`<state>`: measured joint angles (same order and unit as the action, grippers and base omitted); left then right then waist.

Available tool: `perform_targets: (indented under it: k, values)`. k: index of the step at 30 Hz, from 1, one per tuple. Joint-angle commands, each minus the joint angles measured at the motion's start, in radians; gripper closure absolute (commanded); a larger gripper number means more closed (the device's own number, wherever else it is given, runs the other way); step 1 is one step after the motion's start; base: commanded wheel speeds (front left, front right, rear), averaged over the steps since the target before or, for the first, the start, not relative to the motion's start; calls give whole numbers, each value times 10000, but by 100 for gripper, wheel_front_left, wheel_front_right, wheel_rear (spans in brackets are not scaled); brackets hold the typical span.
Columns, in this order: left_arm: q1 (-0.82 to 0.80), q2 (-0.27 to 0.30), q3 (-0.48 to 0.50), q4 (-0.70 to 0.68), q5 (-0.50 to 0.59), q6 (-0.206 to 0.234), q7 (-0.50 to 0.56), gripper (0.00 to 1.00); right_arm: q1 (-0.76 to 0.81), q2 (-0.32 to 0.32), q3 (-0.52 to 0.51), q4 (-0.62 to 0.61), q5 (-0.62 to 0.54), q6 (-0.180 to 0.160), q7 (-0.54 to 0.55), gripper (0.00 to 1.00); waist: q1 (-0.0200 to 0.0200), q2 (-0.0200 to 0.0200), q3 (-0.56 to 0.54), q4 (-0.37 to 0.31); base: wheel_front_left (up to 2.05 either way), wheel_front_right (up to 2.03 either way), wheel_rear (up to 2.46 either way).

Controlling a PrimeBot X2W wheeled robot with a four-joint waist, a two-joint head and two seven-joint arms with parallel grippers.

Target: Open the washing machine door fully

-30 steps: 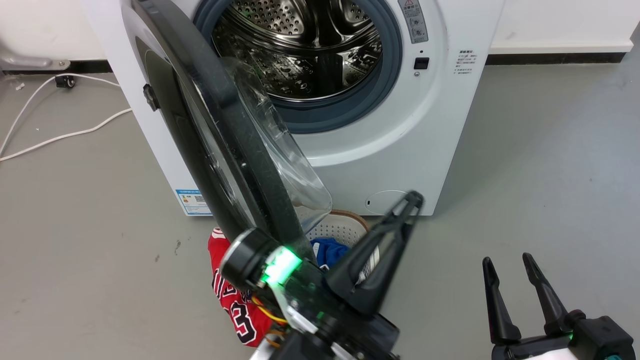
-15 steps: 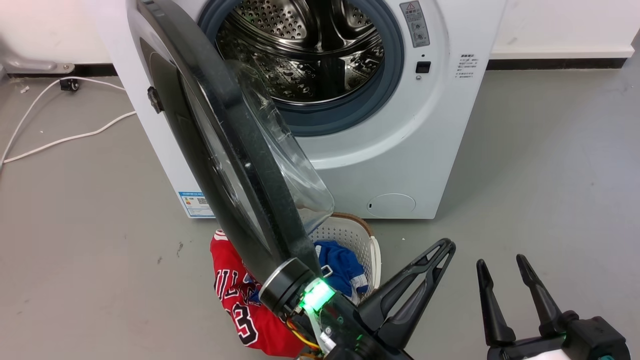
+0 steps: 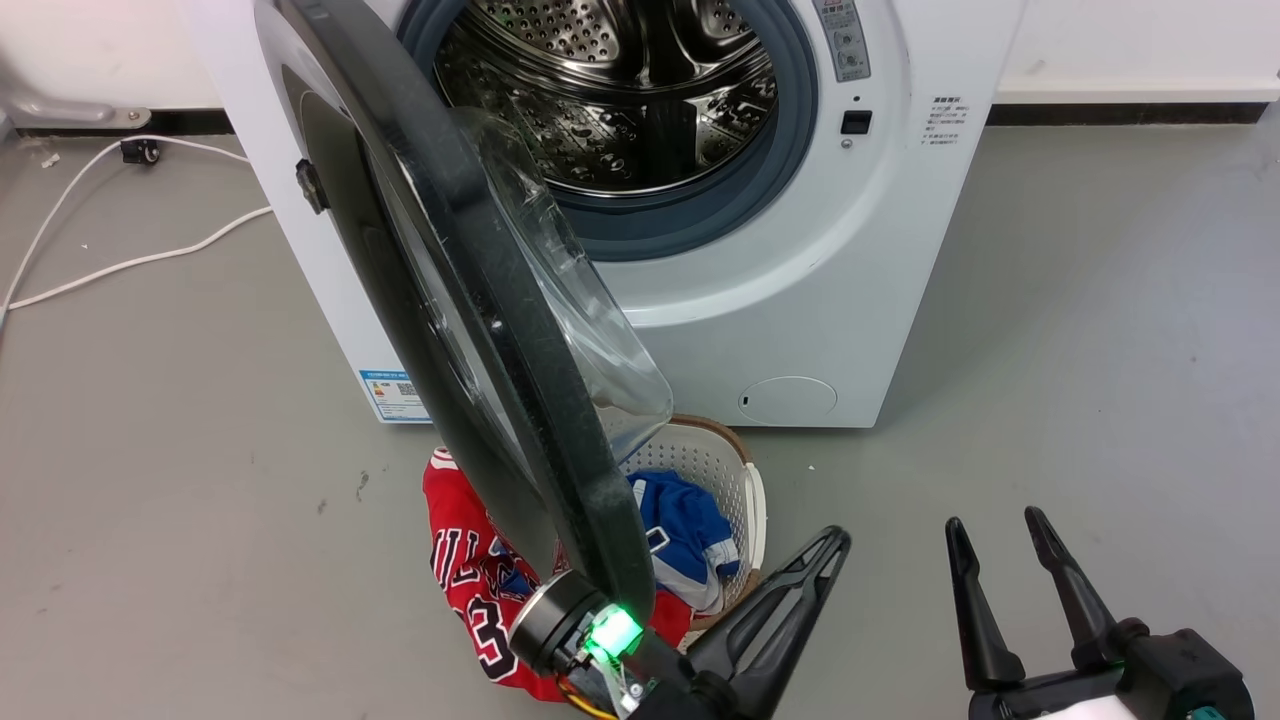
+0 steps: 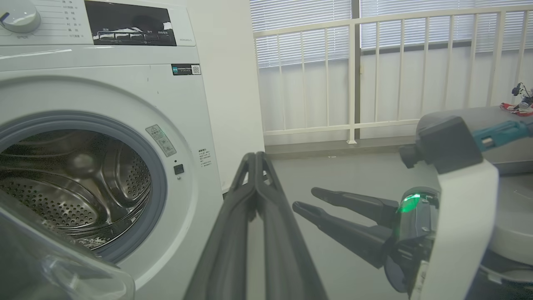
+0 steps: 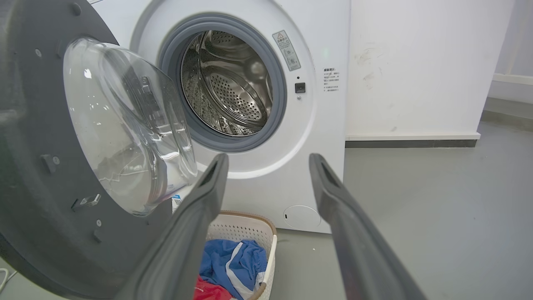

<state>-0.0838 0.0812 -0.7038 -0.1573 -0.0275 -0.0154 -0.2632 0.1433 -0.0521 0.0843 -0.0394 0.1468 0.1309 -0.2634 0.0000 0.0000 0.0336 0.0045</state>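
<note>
washing machine door (image 3: 480,330) sticking out edge-on over the laundry basket (image 3: 745,480) | left hand (image 3: 835,545) pinched shut, empty, beside it | right hand (image 3: 992,518) fingers spread, empty

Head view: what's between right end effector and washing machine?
Head view shows bare grey floor from the right end effector to the washing machine; the laundry basket sits left of that stretch.
</note>
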Motion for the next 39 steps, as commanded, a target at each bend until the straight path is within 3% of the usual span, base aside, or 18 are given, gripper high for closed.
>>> perform_targets:
  k: [1,19,30,39]
  values:
    - [135,17,86,100,-42,45,-24,100,-94,35,1,22,-60,-2,-20,0,0,0,11,-8,0,0,0]
    - [558,-13,1967,1770,-610,-132,-24,100,-173,35,-28,175,-24,-2,-18,0,0,0,125,14,0,0,0]
    - [823,86,2744,1876,-369,-229,-13,100,-52,34,-31,233,4,-2,-18,0,0,0,47,292,0,0,0]
    - [1461,251,3165,1403,-199,-28,7,100,62,35,40,294,12,-2,-18,0,0,0,-9,781,0,0,0]
